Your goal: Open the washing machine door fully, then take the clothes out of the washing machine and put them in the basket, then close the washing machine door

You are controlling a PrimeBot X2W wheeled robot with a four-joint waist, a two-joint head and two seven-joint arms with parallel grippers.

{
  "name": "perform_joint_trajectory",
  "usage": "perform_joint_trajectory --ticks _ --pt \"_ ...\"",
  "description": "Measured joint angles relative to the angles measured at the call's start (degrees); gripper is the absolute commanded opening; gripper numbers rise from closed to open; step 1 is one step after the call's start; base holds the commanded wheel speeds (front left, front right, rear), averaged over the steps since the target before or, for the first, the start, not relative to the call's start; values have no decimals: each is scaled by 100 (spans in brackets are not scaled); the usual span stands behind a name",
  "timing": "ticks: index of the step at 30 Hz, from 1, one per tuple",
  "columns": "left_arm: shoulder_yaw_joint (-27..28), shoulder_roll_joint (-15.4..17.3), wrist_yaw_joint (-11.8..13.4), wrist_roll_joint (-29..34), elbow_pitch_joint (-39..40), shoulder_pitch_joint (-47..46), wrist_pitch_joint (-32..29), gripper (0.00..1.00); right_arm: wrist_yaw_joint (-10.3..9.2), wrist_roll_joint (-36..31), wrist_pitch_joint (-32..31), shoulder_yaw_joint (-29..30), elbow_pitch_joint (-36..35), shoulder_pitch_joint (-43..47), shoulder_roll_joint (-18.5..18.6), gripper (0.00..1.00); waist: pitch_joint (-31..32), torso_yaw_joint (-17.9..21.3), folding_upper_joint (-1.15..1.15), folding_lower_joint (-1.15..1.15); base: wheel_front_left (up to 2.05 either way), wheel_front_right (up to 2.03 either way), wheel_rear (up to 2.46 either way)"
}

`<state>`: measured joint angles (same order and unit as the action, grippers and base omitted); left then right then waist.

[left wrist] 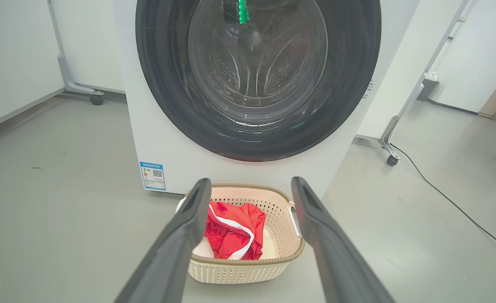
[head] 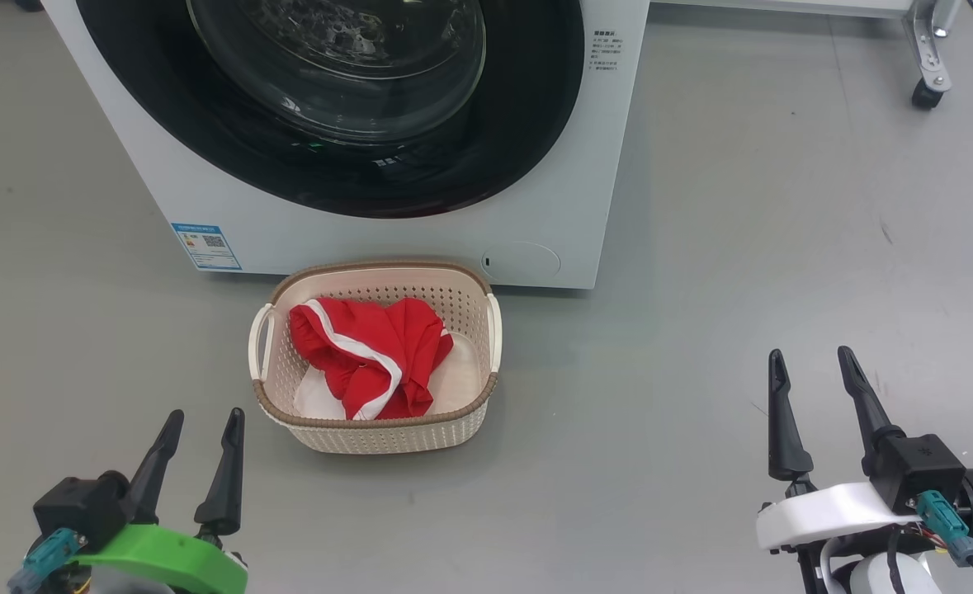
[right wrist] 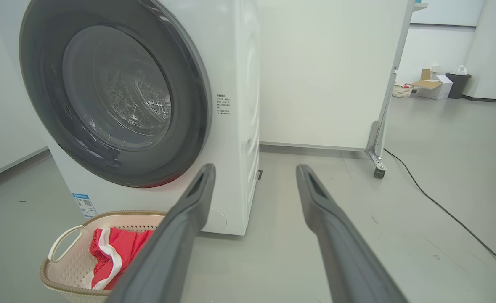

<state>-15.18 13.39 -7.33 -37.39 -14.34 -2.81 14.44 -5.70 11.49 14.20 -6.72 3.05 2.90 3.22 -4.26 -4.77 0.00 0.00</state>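
Washing machine (head: 420,239) was seen standing on the grey floor (head: 701,346), its white front facing the robot. The washing machine door (head: 527,124) was noted lying flush against that front in the right wrist view, and it appeared to be shut. The steel drum was seen through the glass, dimmed by reflections, and no garment could be made out inside. A blue label (head: 205,246) was recorded low on the front at the left, and a round cover (head: 521,261) low at the right.

The basket (head: 387,433) was found on the floor just in front of the machine, its far rim near the machine's base. The clothes (head: 370,351) were seen inside the basket: a crumpled red garment with white trim, laid over a white piece (head: 313,400) on the bottom. No number could be read on the fabric.

The left hand (head: 205,412) was observed low and just to the left of the basket, fingers apart, nothing between them, touching nothing. The right hand (head: 810,353) was observed well to the right of the basket over bare floor, fingers likewise apart and holding nothing.

A castor frame (head: 928,49) was noted behind the machine on the right.
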Motion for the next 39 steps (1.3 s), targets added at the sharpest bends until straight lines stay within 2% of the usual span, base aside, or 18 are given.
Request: perform_joint_trajectory --ticks 34,35,39 --pt "-60 65 0 -163 170 62 0 100 -1 1 -1 -38 -2 16 -14 100 127 14 0 0 0 0 0" --pt "-76 52 0 -202 160 63 -1 0 0 0 -3 -41 20 18 -15 0 134 14 0 0 0 0 0" --pt "-176 -121 0 -201 -58 133 -25 0 0 0 -26 -58 270 107 -75 0 135 14 0 0 0 0 0"
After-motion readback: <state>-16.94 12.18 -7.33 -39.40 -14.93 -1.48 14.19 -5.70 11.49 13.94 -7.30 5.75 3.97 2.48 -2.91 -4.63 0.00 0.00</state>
